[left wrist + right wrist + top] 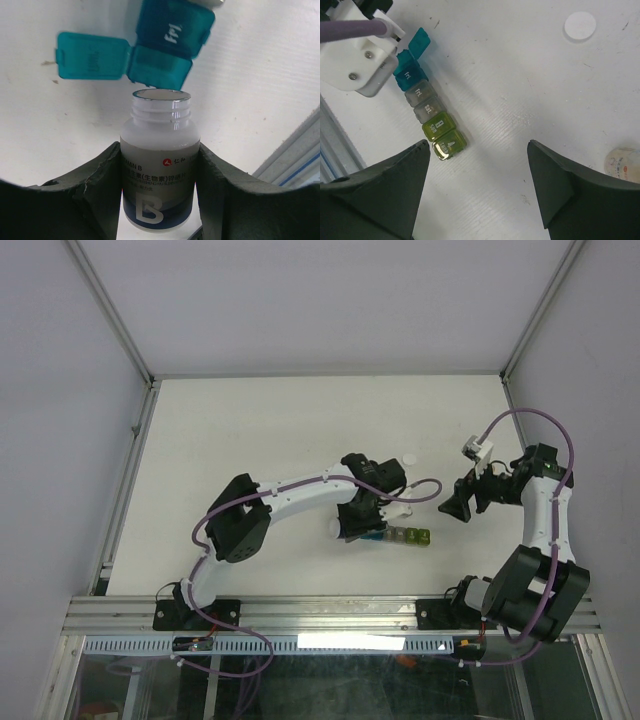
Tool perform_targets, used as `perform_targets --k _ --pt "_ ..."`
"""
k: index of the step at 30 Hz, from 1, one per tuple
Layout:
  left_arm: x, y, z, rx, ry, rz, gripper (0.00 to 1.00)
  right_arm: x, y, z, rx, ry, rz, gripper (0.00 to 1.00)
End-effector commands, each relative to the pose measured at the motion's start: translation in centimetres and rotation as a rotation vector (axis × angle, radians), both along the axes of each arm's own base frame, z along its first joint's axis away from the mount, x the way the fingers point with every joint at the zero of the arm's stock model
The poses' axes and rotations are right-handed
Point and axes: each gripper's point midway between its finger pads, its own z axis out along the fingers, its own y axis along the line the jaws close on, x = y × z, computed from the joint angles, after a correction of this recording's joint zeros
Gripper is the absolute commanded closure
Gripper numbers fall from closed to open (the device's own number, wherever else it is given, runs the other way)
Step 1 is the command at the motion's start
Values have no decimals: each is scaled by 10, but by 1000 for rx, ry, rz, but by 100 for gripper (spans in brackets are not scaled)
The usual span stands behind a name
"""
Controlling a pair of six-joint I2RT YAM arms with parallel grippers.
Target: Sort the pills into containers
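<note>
The containers (432, 112) are one strip of small translucent cubes, teal at one end, then grey, then yellow-green, with day names printed on the flip lids. The strip lies on the tabletop (250, 430) near its middle, towards the near edge, between the two arms. The end teal cube has its lid (90, 56) flipped out flat. The left pincer (160, 165) is clamped on a white bottle (161, 120) whose uncapped mouth sits just beside that cube. The right pincer (477, 147) stands apart, holding nothing, to the right of the strip. A white cap (580, 25) lies farther off.

The left arm (300, 488) and right arm (545, 515) have white links, black joints, purple cables (350, 27) and dark tool fingers (375, 200).
</note>
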Motion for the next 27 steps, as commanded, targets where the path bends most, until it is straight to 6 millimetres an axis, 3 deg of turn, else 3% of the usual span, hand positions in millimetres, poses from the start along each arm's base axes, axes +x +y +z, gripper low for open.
perform_targets --k 1,6,9,11,15,24,27 --pt "-4 -8 37 -173 -33 -47 100 2 -4 13 -49 -82 50 18" --pt "-5 -4 47 -259 -52 -73 100 -10 6 9 -45 -137 175 17" --pt "-6 -1 56 -311 -70 -102 100 -22 17 2 -37 -232 320 9" --pt "-7 2 59 -329 -87 -136 100 -32 25 -10 -53 -325 441 2" --pt "-7 16 57 -336 -133 -203 100 -36 29 -41 -106 -422 588 1" --pt "-1 43 51 -288 -150 -234 100 -28 38 -96 -245 -407 672 3" --pt "-1 48 50 -270 -148 -247 100 -30 39 -107 -268 -402 686 6"
